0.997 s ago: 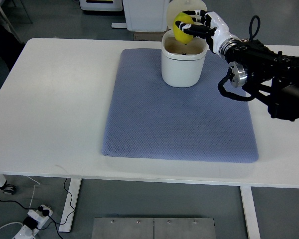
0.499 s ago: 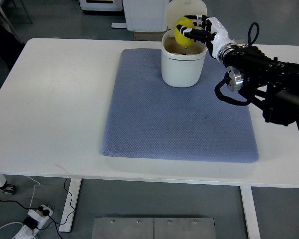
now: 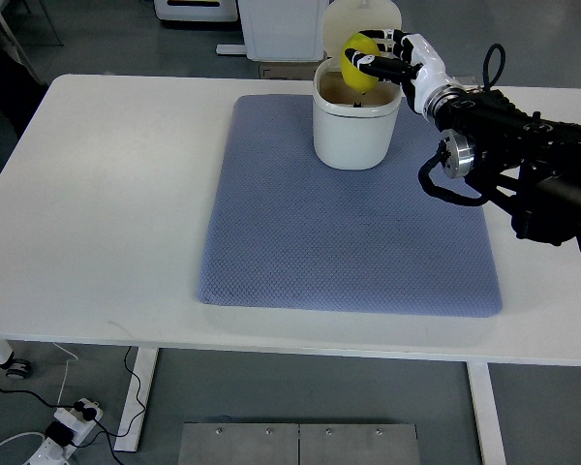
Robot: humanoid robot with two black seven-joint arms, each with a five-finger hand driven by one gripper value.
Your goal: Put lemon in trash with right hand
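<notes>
The yellow lemon (image 3: 356,63) hangs just above the open mouth of the white trash bin (image 3: 354,131), about midway from left to right. My right hand (image 3: 387,60) is shut on the lemon, its black-tipped fingers wrapped over the front of it. The black right arm (image 3: 523,160) reaches in from the right edge. The bin stands at the far end of the blue mat (image 3: 344,208), with its lid (image 3: 360,17) tipped up behind it. The left arm is out of view.
The white table (image 3: 97,194) carries the mat and bin. White equipment (image 3: 281,27) stands on the floor behind the table's far edge. A power strip with cables (image 3: 68,421) lies on the floor at the lower left.
The right hand with the lemon shifted slightly right and down between the earliest frame and half a second ago; since then it has barely moved.
</notes>
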